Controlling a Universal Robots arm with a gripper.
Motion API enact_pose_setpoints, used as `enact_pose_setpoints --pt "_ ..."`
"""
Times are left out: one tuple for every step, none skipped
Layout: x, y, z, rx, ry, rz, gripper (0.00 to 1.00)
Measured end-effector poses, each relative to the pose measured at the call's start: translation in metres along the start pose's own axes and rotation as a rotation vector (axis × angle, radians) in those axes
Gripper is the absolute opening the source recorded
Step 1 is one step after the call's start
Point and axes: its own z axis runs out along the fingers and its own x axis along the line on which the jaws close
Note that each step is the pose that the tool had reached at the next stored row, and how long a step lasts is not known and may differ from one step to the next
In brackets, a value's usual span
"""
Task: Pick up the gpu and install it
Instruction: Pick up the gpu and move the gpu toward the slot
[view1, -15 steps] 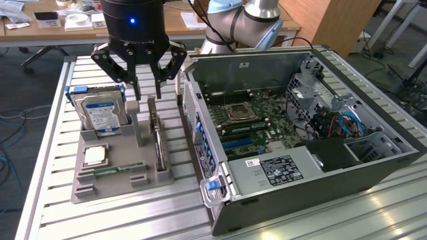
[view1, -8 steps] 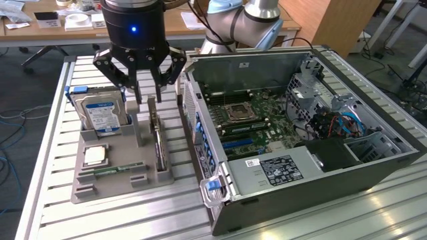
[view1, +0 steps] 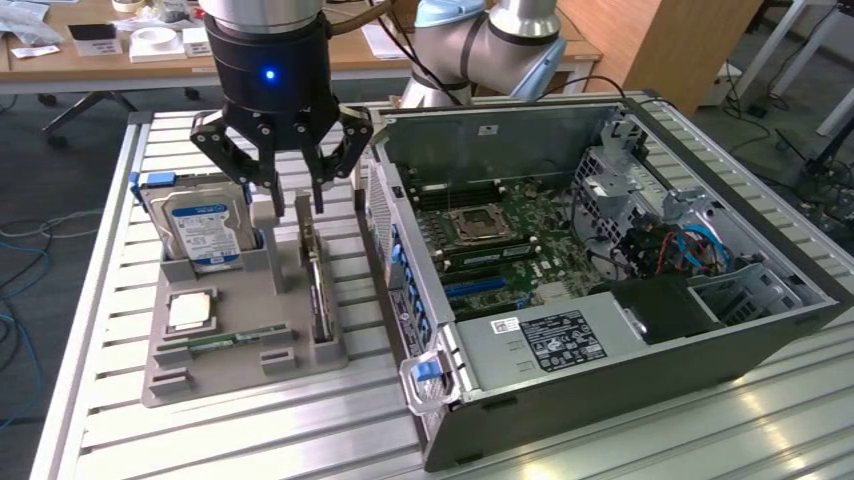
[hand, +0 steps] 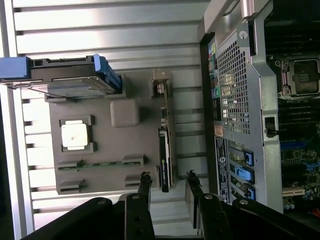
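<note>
**Exterior view.** Gripper (view1: 294, 195) hangs over the tray (view1: 220, 380), fingers part open, nothing held. Gpu (view1: 318, 290) stands on edge in the tray slot nearest the case (view1: 641, 330), just under the fingertips; contact can't be told. Hard drive (view1: 200, 230) is upright to the exterior view's left of the gpu, w/ CPU (view1: 191, 312) lying flat and RAM (view1: 234, 338) on edge.

**Wrist view.** Fingers (hand: 145, 187) sit apart w/ the gpu (hand: 165, 160) end between them, a gap on each side. Case (hand: 250, 100) is beside the tray (hand: 125, 145).
</note>
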Motion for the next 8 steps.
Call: enact_pose_setpoints --pt "0.0 0.0 0.0 0.0 -0.0001 0.0 0.42" --pt "0.0 0.0 0.0001 -0.0001 0.0 0.0 0.42" --pt "0.0 0.0 0.0001 -0.0001 -0.0001 0.0 0.42" --pt "0.0 0.0 0.0002 -0.0011 0.0 0.0 0.42" --pt "0.0 -0.0001 0.0008 -0.0145 0.001 0.0 0.42" --pt "0.0 -0.0001 0.0009 -0.0222 0.0019 0.001 0.42" --pt "0.0 -0.0001 0.001 -0.0283 0.0026 0.001 0.42" --pt "0.0 -0.0001 0.0012 -0.0361 0.0034 0.001 0.42"
